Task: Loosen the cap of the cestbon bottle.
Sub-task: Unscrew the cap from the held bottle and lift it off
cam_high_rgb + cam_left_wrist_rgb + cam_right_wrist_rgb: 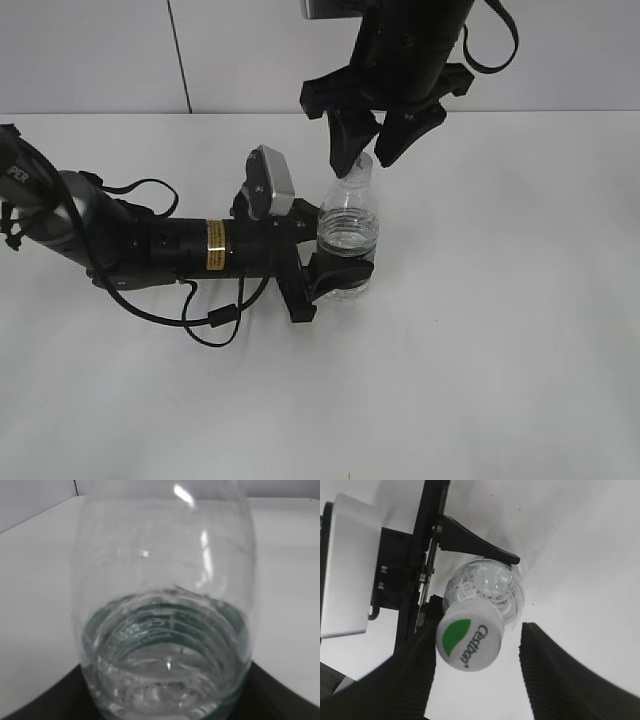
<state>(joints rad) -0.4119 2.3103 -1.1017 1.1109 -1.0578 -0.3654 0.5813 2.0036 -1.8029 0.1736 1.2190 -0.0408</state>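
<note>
The cestbon bottle (348, 235) stands upright on the white worktop (500, 350), near the middle of the exterior view. The left gripper (335, 272) reaches in low from the left and its fingers (345, 276) are clamped around the bottle's lower body, one on the near side and one behind it. In the left wrist view the clear bottle wall (165, 605) fills almost the whole frame, with water and green label print showing through the lower part.

The right gripper (372, 140) hangs from above with its fingers (347, 140) spread apart — one on each side of the bottle's neck. From the right wrist view the cap (469, 637) sits between the two dark ribbed fingers (555, 675); its white top shows a green half-circle and the word "Cestbon". The cap lies close against the left-hand finger, while a clear gap separates it from the right-hand one — the fingers are not closed on it.
</note>
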